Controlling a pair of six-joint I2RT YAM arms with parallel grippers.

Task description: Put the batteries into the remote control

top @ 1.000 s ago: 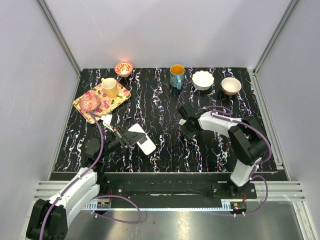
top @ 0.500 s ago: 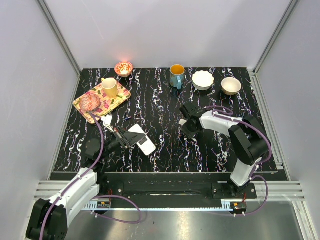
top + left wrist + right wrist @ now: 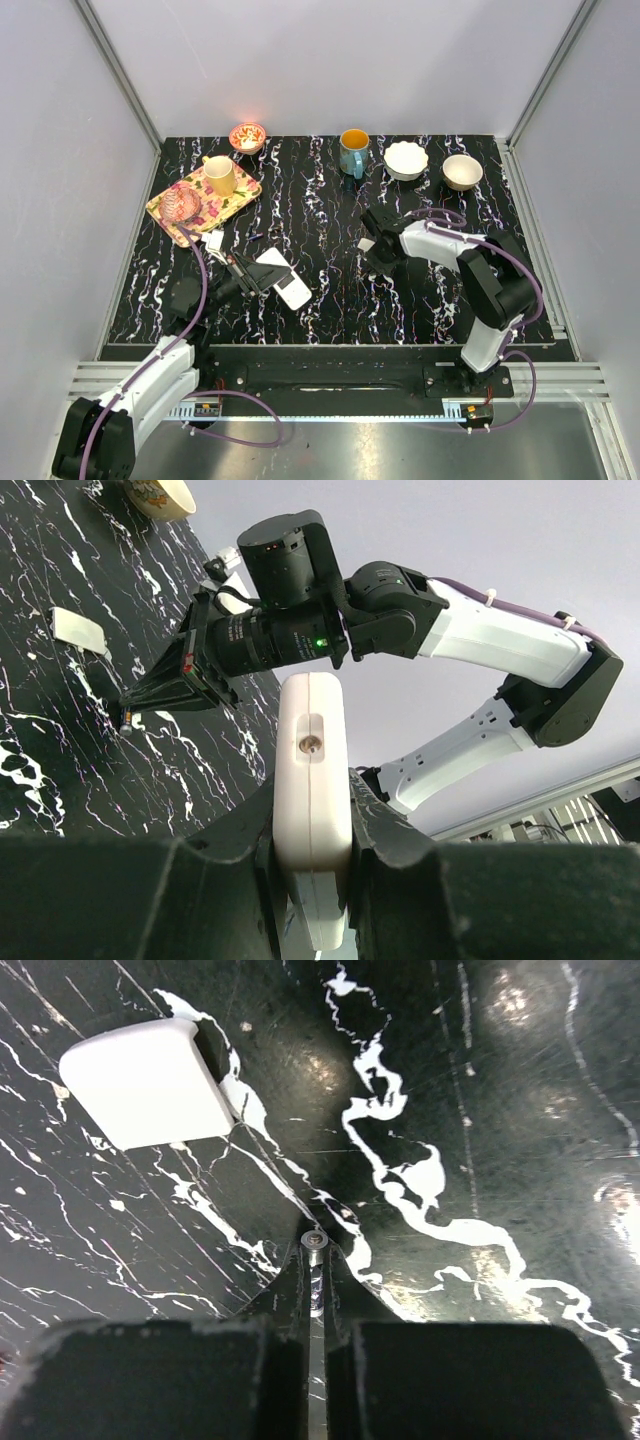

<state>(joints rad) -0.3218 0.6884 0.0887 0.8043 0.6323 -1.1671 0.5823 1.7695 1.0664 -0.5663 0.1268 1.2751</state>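
Presently, the left hand [image 3: 312, 825] is closed on the remote control [image 3: 311, 750], clamping the white body across its two long edges. The remote sits over the left front of the desk [image 3: 330, 300], one narrow end pointing toward the other arm. Whether it touches the surface cannot be confirmed.

The right hand [image 3: 315, 1260] is closed, tips down near the middle of the desk. A battery [image 3: 315, 1244], thin and seen end-on, is pinched between its fingers; its colour cannot be determined. A small white rounded plate [image 3: 145, 1080] lies flat just beside this hand, not touching it.

The two hands are well apart.

At the back left, a patterned tray [image 3: 225, 205] carries a yellow cup [image 3: 220, 175]. A blue mug [image 3: 353, 150], a white bowl [image 3: 406, 160] and a beige bowl [image 3: 462, 172] stand along the back edge.
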